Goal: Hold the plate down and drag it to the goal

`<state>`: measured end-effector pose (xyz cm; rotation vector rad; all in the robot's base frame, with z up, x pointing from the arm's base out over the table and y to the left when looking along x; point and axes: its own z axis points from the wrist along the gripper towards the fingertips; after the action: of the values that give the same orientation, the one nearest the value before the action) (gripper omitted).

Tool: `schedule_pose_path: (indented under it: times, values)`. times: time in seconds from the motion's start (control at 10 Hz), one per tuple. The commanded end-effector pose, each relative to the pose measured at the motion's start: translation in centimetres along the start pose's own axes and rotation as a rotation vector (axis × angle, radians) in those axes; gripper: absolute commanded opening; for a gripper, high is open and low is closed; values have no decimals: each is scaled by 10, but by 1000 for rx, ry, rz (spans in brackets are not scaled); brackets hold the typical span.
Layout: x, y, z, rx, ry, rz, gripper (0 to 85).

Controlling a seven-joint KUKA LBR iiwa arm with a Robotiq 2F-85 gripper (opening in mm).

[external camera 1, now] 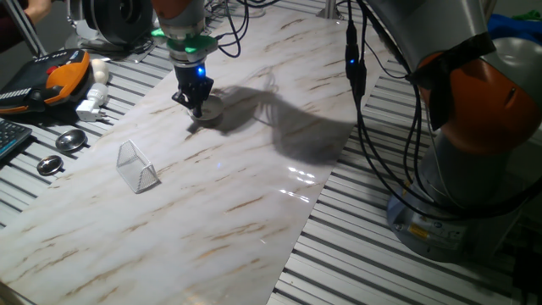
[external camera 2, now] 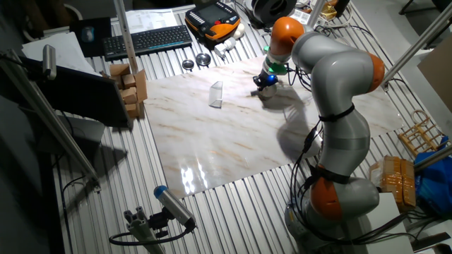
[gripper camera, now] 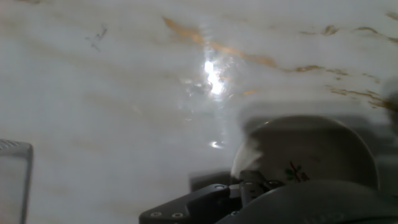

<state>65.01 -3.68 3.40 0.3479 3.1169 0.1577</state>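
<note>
Hand view — gripper (gripper camera: pixel 249 186) pointing down, on plate (gripper camera: pixel 311 152)

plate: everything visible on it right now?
The plate is a small round white dish with a shallow rim and a small red-and-green mark near its centre. It lies flat on the marble board, under the gripper, whose tips are down on it. The goal stands apart, nearer the board's edge.
</note>
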Motion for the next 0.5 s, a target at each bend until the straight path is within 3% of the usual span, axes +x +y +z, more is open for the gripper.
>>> schedule_pose_path:
  times: [0.0, 0.4]
  values:
    - [0, 1, 1, -1, 0, 0, 0]
    - [5, 13, 3, -7, 5, 5, 0]
